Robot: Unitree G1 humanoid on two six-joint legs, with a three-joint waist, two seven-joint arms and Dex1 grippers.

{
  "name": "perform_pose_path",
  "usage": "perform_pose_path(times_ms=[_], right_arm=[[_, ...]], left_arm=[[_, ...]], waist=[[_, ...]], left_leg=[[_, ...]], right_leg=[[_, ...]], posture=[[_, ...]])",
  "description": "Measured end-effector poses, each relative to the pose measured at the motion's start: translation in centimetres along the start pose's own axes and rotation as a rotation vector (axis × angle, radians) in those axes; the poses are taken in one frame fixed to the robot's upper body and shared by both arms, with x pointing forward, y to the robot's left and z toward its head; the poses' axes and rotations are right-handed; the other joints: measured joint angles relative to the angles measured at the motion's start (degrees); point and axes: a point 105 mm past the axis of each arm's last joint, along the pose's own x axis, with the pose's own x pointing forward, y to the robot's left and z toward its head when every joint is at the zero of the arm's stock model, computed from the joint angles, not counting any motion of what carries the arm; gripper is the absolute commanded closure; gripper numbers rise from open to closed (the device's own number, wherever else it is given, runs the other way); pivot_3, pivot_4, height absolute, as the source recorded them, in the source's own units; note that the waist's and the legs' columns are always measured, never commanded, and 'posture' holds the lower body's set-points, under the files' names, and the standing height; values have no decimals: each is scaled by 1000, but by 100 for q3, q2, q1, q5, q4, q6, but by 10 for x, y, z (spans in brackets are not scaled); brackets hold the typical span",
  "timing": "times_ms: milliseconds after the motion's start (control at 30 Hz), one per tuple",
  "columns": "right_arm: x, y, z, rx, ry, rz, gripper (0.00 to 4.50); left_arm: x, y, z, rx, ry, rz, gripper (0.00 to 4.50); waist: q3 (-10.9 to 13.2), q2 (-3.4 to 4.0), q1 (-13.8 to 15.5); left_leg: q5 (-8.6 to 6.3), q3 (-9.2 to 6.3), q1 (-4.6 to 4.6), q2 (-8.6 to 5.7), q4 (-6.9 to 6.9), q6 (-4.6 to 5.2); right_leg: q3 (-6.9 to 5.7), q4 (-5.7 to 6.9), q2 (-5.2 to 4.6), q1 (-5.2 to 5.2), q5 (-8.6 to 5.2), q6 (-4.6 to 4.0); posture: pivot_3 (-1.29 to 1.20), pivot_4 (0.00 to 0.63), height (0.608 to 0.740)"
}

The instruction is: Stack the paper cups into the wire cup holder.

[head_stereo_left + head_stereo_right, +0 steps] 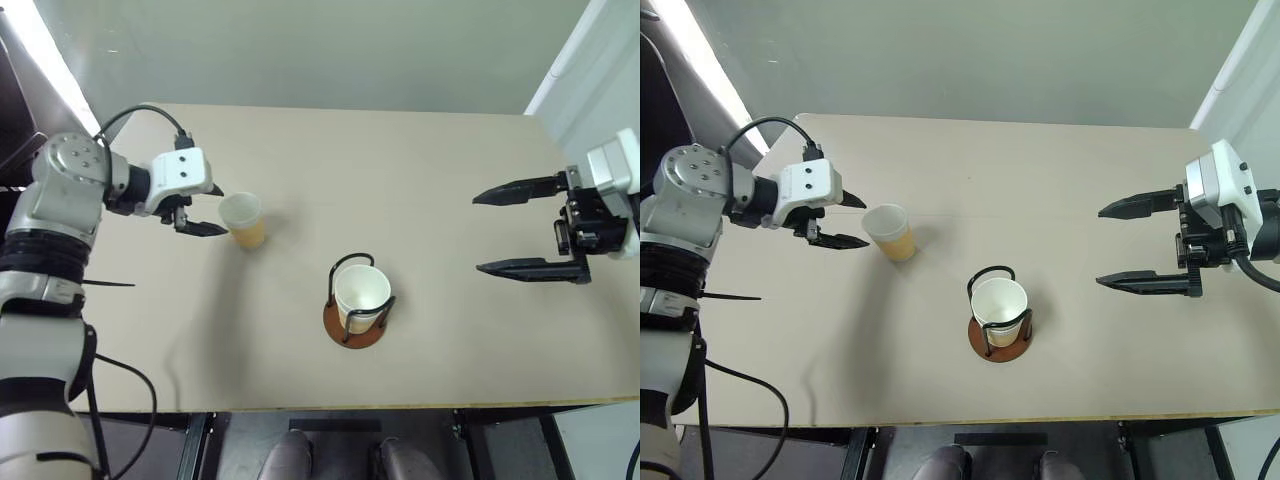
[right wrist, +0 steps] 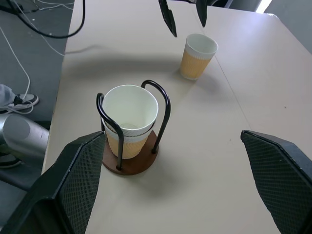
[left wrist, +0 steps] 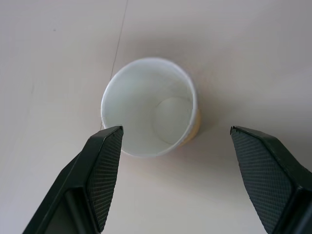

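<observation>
A tan paper cup [image 1: 243,218] stands upright and alone at the table's left, its white inside showing in the left wrist view [image 3: 148,105]. My left gripper [image 1: 224,210] is open just to the left of it, with the fingertips [image 3: 105,170] short of the cup and not touching it. The wire cup holder [image 1: 355,335], a reddish-brown disc with black wire loops, stands mid-table near the front edge and holds a paper cup [image 1: 362,290]. I cannot tell whether others nest under it. My right gripper [image 1: 476,234] hangs open, wide and empty, well right of the holder [image 2: 129,165].
The beige table [image 1: 420,160] has bare room between the loose cup and the holder and around both. Its front edge runs close below the holder. A black cable loops over my left arm [image 1: 150,112].
</observation>
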Motion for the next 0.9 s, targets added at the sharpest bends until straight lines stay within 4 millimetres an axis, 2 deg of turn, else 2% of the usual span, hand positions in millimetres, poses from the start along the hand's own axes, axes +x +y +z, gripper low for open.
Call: perform_pose_path(times_ms=[300, 400, 667, 700, 900], right_arm=[[3, 4, -1, 9, 19, -7, 0], [2, 3, 0, 5, 28, -22, 0], [-2, 5, 1, 13, 39, -40, 0], [-2, 5, 1, 13, 38, -39, 0], [-2, 5, 1, 10, 38, -40, 0]], left_arm=[[31, -9, -8, -32, 1, -67, 758], [39, -11, -14, -15, 35, -63, 1369], [39, -3, -5, 19, 27, -50, 4314], [38, -3, -5, 19, 26, -49, 4457], [31, -8, -3, 7, -1, -112, 4457]], waist=[[0, 0, -50], [0, 0, -49], [0, 0, -48], [0, 0, -50], [1, -1, -52]], left_leg=[[0, 7, -1, 1, -1, 0], [0, 7, -1, 1, -1, 0], [0, 9, -3, 0, 0, 0], [0, 9, -3, 0, 0, 0], [1, 10, -7, 0, 1, 0]], right_leg=[[2, 0, 1, -5, 1, 2], [3, 0, 1, -5, 1, 2], [3, -1, 2, -6, 0, 3], [4, -1, 2, -7, 0, 3], [5, 0, 5, -12, 0, 4]], posture=[[0, 150, 740], [0, 150, 740], [0, 150, 740], [0, 150, 740], [0, 150, 740]])
